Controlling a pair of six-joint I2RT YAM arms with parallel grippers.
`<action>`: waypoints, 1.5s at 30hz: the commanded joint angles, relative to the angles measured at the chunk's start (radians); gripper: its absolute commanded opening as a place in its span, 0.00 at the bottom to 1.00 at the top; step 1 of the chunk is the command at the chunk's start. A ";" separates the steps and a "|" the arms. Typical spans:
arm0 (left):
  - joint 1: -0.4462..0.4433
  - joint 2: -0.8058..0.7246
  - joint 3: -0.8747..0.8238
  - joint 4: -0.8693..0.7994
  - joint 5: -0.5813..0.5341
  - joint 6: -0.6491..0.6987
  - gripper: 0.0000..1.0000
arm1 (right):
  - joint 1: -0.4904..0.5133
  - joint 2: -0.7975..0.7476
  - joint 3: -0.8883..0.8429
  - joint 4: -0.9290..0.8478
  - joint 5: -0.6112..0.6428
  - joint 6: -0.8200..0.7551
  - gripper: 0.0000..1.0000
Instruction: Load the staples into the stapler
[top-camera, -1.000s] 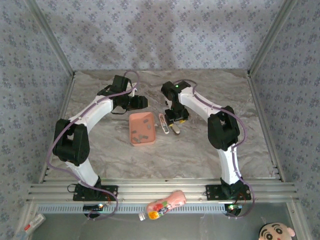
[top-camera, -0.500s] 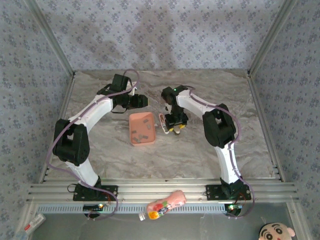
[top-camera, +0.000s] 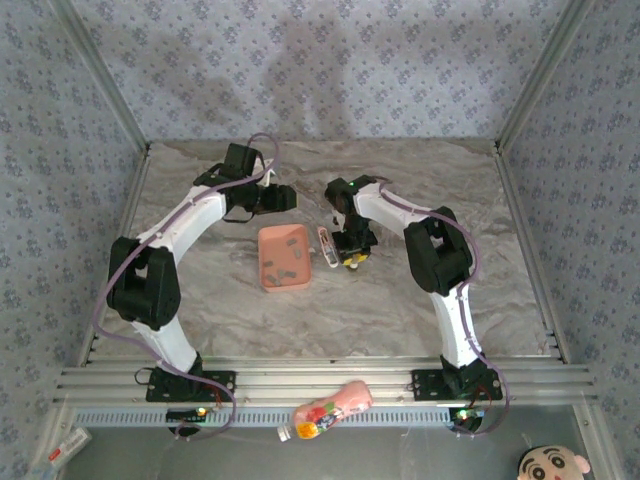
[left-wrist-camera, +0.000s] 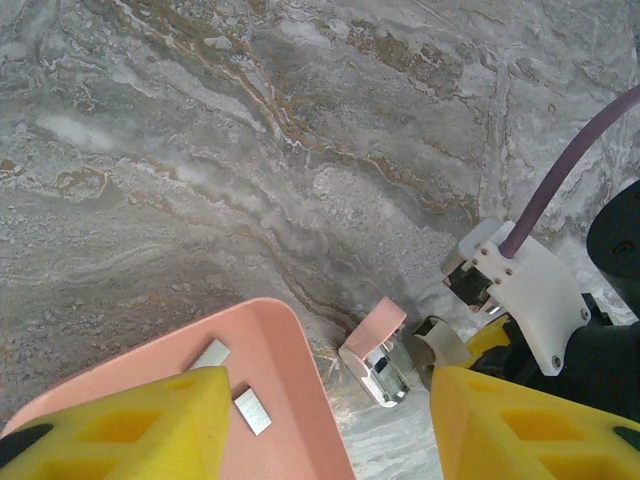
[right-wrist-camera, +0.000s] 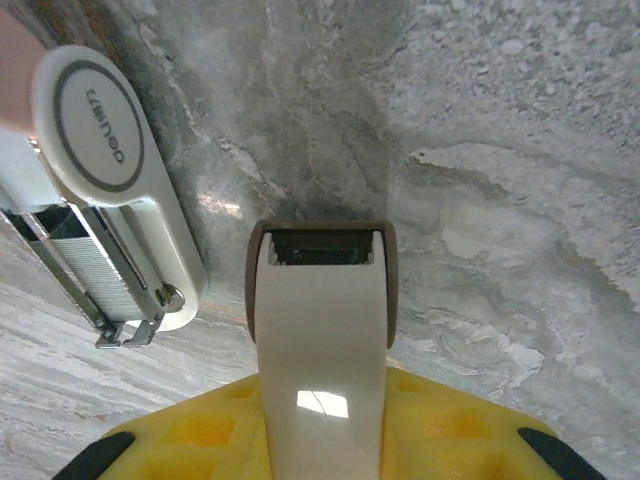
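1. Right tool (top-camera: 352, 256) has come nearer and lower over the last second, its arm's elbow drawn in toward the middle. It now covers the cream bar (right-wrist-camera: 320, 300), which lay bare beside the stapler (top-camera: 325, 245) a second ago. Left tool (top-camera: 279, 198) has hardly moved. Tray (top-camera: 283, 257) and stapler lie where they were.
2. From the top, the stapler lies on the worktop (top-camera: 300, 320) between the tray and the right tool, just beside both. The staples (top-camera: 283, 262) show as dark flecks inside the tray. Neither tool's opening can be judged there.
3. The left wrist view shows more. The left tool's yellow pads (left-wrist-camera: 110, 420) stand wide apart with nothing between them, above the tray's corner. Two staples lie flat on the tray floor. The stapler's pink end, with silvery metal, sits just past the tray rim.
4. The right wrist view shows the right tool closing on the bar, which juts out from between its yellow pads. The bar's dark-rimmed end is down at the worktop; I cannot tell whether it touches. The stapler lies just to the left, not touching the bar, with a ribbed metal channel exposed.
5. A grey ring on the stapler's rounded white end encloses a short word, upside down and not surely readable. A bottle (top-camera: 325, 410) on the near rail has a colourful label, too small to read.
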 joint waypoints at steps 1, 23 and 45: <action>-0.003 0.028 0.038 -0.024 0.012 0.015 0.55 | -0.014 -0.033 -0.022 -0.002 0.036 0.013 0.24; -0.092 0.243 0.282 -0.121 0.048 0.046 0.56 | -0.288 -0.157 -0.147 0.040 0.035 0.098 0.22; -0.162 0.465 0.529 -0.333 0.041 0.228 0.56 | -0.293 -0.268 -0.145 0.082 -0.001 0.062 0.46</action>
